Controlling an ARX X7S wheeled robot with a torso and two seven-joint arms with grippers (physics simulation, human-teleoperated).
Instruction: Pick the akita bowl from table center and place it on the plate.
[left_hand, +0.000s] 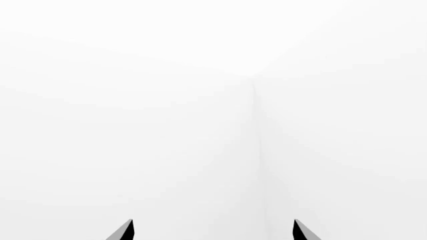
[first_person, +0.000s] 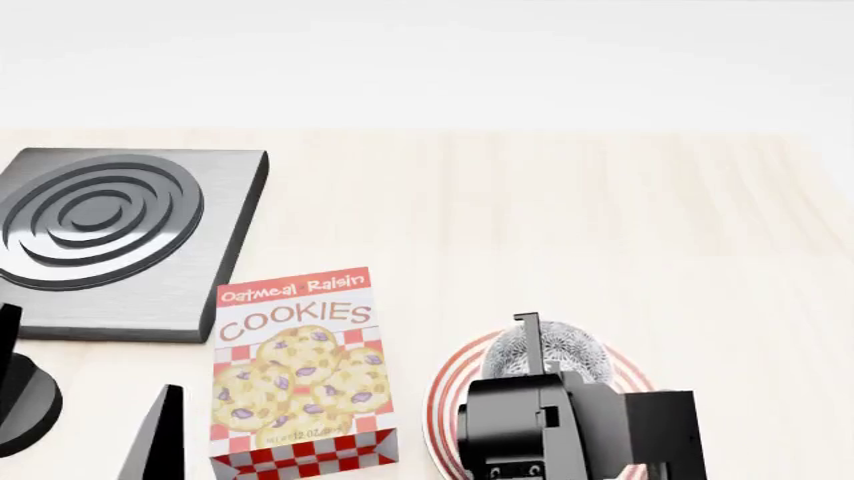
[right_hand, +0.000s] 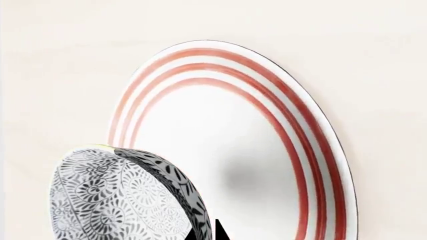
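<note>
right gripper (right_hand: 208, 231) tips were seen pressed nearly together on the akita bowl (right_hand: 123, 197) rim, bowl held tilted just over the plate (right_hand: 267, 150); actual contact with the plate could not be told. left gripper (left_hand: 213, 231) tips were spread apart, nothing between. cookies box (first_person: 302, 370) and stove burner (first_person: 114, 235) were noted beyond, on the table (first_person: 601, 230).

1. A simulated kitchen-like setting: a pale wooden table (first_person: 561, 220) before plain white walls.
2. A grey square stove burner with concentric rings (first_person: 114, 235) sits on it.
3. Just beside the burner stands a red-checked oatmeal raisin cookie box (first_person: 300, 370).
</note>
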